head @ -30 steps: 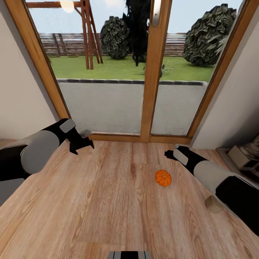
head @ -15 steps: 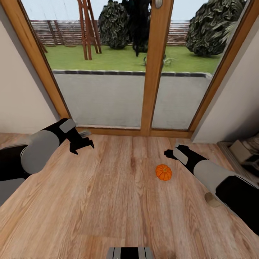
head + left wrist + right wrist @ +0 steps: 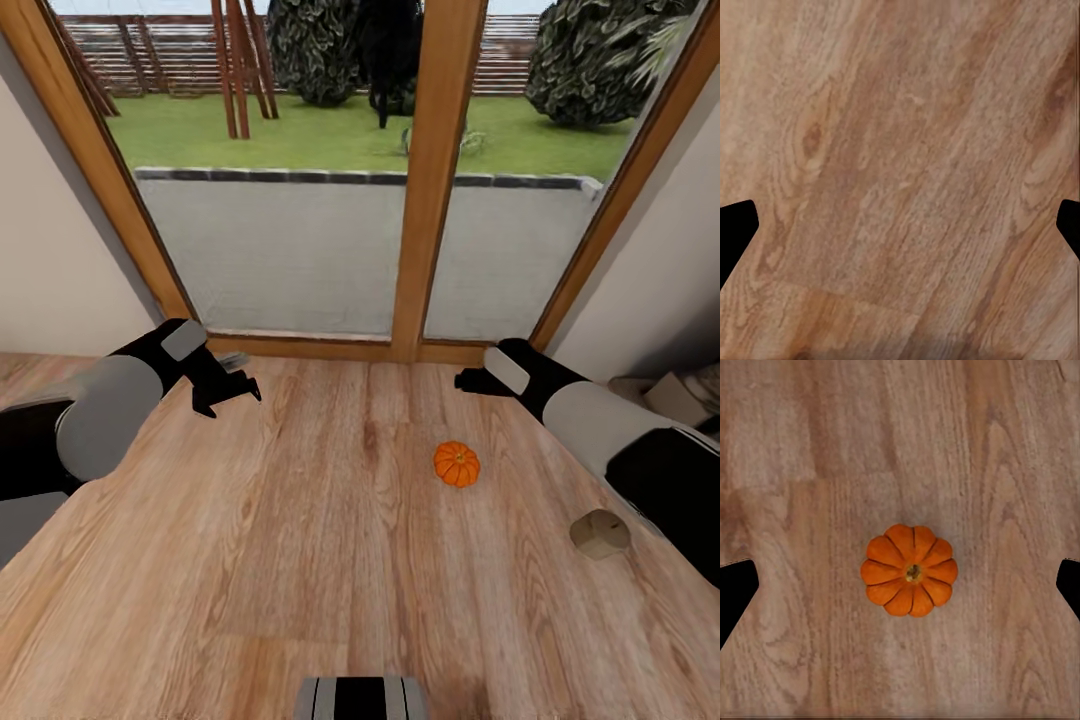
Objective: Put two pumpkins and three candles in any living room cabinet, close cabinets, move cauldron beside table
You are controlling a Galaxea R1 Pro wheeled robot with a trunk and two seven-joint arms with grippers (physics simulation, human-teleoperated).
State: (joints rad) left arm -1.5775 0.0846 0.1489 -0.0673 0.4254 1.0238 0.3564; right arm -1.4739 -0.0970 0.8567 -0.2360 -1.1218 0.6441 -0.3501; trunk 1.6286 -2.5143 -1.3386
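Observation:
One small orange pumpkin (image 3: pixel 456 464) rests on the wooden floor, right of centre. In the right wrist view the pumpkin (image 3: pixel 910 571) lies directly below, centred between my wide-apart fingertips (image 3: pixel 735 589). My right gripper (image 3: pixel 470 380) hovers open above the floor, a little beyond the pumpkin toward the glass door. A stubby beige candle (image 3: pixel 600 533) sits on the floor beside my right forearm. My left gripper (image 3: pixel 235 386) is open over bare floorboards at the left, with its fingertips (image 3: pixel 733 229) at the edges of the left wrist view.
A wood-framed glass door (image 3: pixel 436 180) with a garden outside closes off the far side. White walls flank it on both sides. A pale beige object (image 3: pixel 680 395) sits at the right edge. My base (image 3: pixel 360 697) shows at the bottom.
The whole view has shifted, so the camera moved. My right arm has reached further toward the door, and the candle beside the forearm is now fully uncovered. The left arm has barely moved.

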